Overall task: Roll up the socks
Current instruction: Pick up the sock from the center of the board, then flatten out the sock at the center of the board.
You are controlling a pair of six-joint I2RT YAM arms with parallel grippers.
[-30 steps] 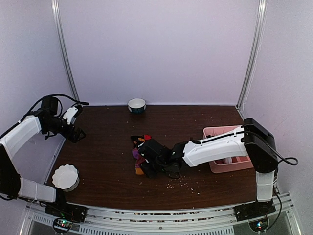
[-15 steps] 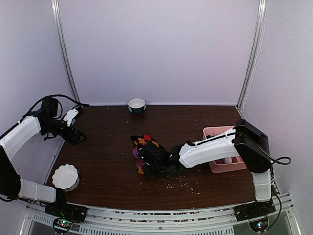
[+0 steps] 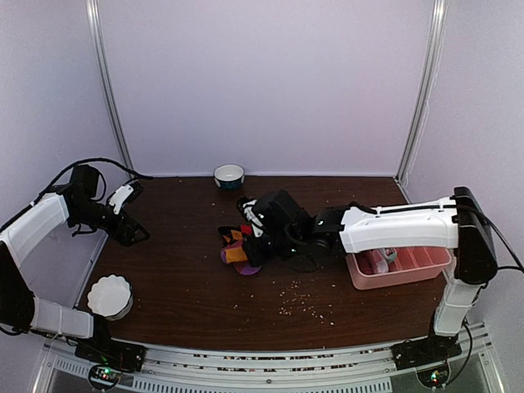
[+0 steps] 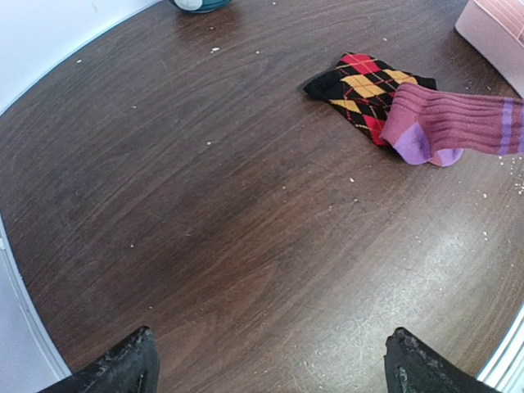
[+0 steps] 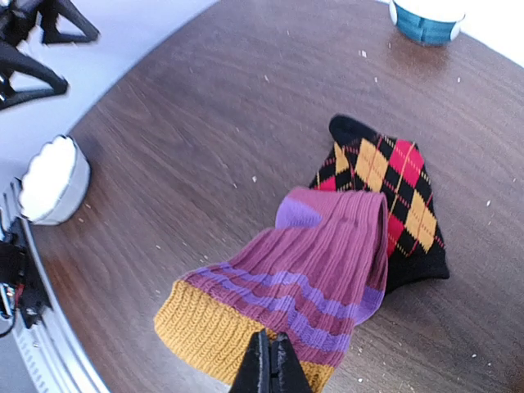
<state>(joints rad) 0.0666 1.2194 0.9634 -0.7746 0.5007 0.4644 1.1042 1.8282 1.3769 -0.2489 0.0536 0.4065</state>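
Black plastic fingers of the left hand (image 4: 270,370) stand wide apart with nothing between them, hovering over the left side of the surface (image 4: 205,229), a dark brown wood-grain board flecked with pale crumbs (image 3: 304,304). Near the front left sits a white fluted bowl (image 3: 110,295). At the back is a small round bowl (image 3: 229,175), teal outside and white within. Mid-surface, the argyle sock (image 5: 397,184) lies flat, a smooth black knit with red, orange and yellow diamonds. The purple sock (image 5: 319,262), ribbed magenta with violet stripes and a lilac toe, drapes across it, its mustard-orange cuff pinched in the closed right hand (image 5: 268,364). Farther right stands a pink plastic tray (image 3: 385,278) with compartments.
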